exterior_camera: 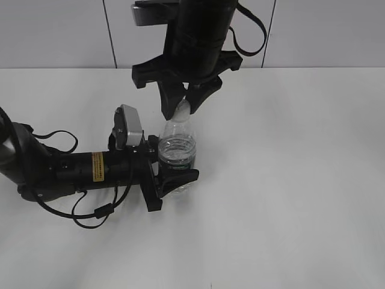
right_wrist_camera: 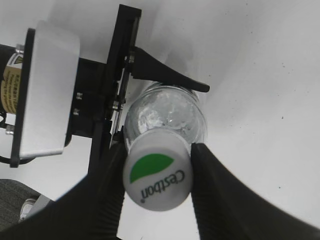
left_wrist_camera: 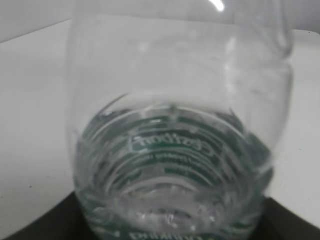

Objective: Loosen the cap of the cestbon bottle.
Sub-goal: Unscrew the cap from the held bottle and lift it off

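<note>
Upright on the white table (exterior_camera: pixel 289 180), the cestbon bottle (exterior_camera: pixel 178 150) stands clamped in the left hand (exterior_camera: pixel 174 171) from nine o'clock — the right hand (right_wrist_camera: pixel 157 185) pinches its cap (right_wrist_camera: pixel 157 176) from above.

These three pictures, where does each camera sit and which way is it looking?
Exterior view: raised in front of the table, slanting down on both arms, the left end effector around the cestbon bottle.
Left wrist view: on the left arm, looking sideways at the bottle's label; only a dark edge of the end effector shows.
Right wrist view: on the right arm, looking straight down on the cap, the right end effector shut on it.
Shared: all three show the bottle.
</note>
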